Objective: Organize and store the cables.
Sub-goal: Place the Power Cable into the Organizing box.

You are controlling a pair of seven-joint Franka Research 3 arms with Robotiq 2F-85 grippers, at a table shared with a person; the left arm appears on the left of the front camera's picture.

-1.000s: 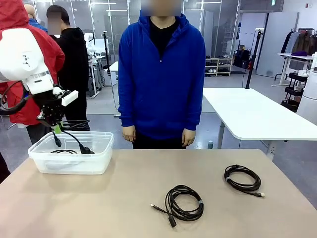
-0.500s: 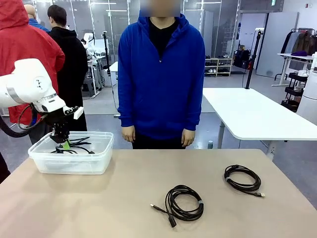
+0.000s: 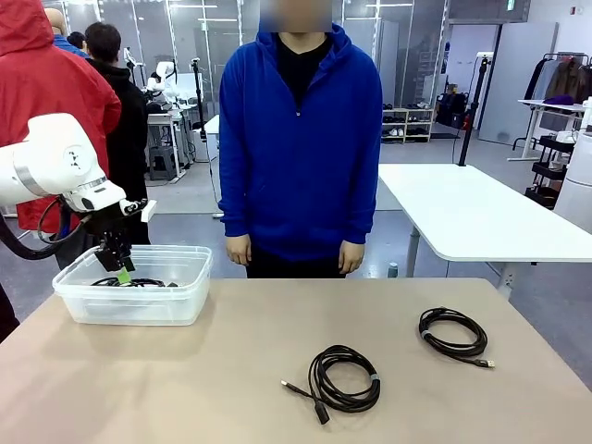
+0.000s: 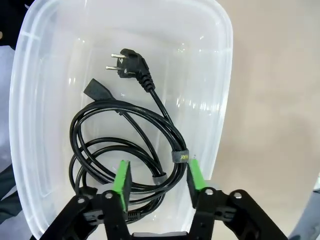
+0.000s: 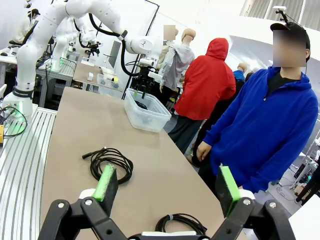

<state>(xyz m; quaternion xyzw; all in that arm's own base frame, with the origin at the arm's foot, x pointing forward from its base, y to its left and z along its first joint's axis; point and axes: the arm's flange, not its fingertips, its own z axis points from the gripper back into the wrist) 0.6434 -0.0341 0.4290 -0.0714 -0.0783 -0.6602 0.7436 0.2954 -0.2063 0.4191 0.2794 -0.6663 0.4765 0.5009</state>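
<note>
The left gripper [image 3: 118,268] hung low over the see-through plastic box [image 3: 139,305] at the left end of the light brown surface [image 3: 213,370]. A second ago it was higher up and pinched a thin black cable that dangled into the box. Then it went down, and its two green pads came apart and let go. The coiled black cable with a two-pin plug [image 4: 125,105] lay flat on the bottom of the box, under the gripper, and nothing was held between the pads. So that cable looked put away.

Two more coiled black cables were left on the surface, well apart from the box: the middle cable [image 3: 347,403] near the front and the right-hand cable [image 3: 453,351] further back. The right gripper [image 5: 167,185] was wide open and held nothing. I think the next job was to lift the left gripper out and go for another cable
</note>
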